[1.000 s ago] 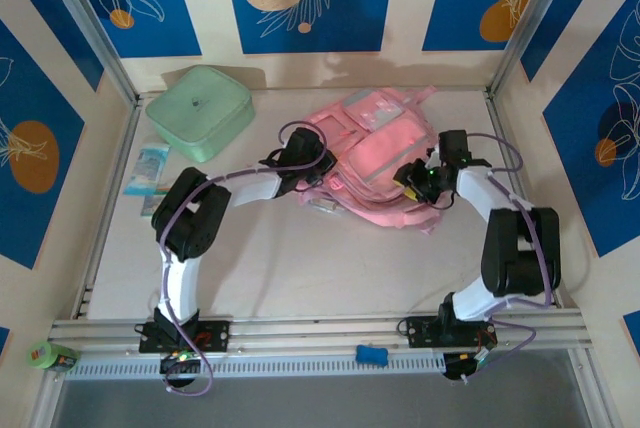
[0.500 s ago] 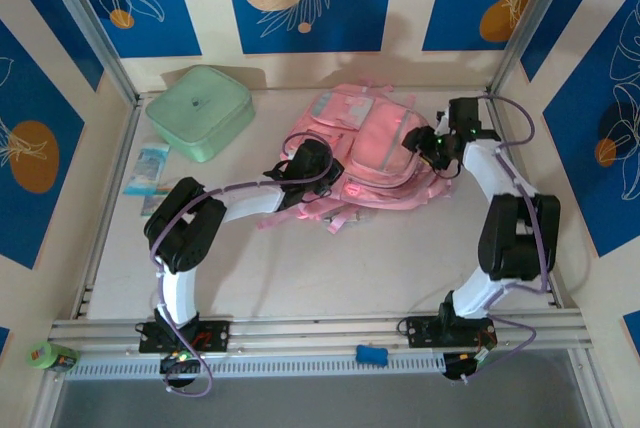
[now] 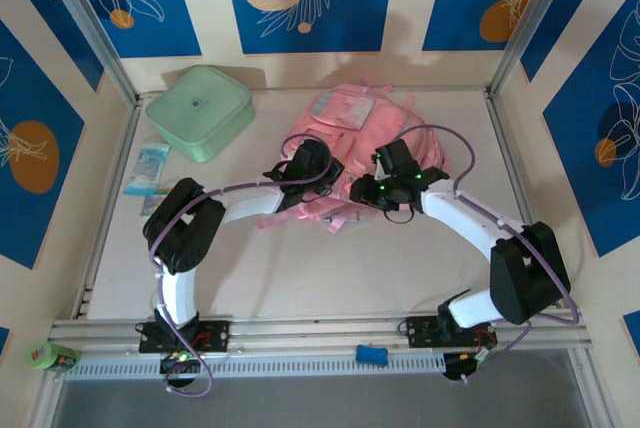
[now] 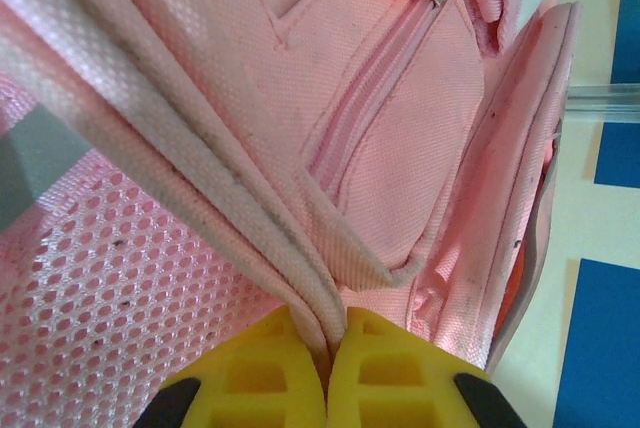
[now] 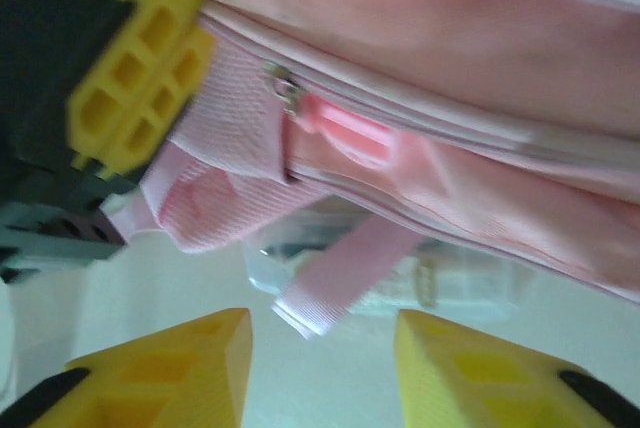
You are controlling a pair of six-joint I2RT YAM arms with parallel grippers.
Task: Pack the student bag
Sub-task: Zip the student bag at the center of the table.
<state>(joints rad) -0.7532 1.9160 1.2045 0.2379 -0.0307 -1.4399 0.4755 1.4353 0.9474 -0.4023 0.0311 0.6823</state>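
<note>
Backpack first: the large soft pink fabric backpack (image 3: 348, 138) lies slumped at the far middle of the table (image 3: 300, 268), right of the mint green square zip case (image 3: 198, 110).

Left end effector (image 4: 327, 368) is pinched tight on a pale pink woven strap (image 4: 190, 183) at the bag's left side, with webbing between the closed fingers.

Right end effector (image 5: 320, 353) hovers at the bag's near edge, fingers apart, holding nothing. A loose pink strap end (image 5: 340, 278) hangs just above the gap.

My read: light, limp, no frame. It will sag and fold wherever I lift it, and the mesh and nylon may slide in the pads. Straps give a sure hold but only drag the shell along.

To open a pocket I'd take the pink rubber zip pull (image 5: 345, 133), with the other end effector anchoring the fabric beside it.
</note>
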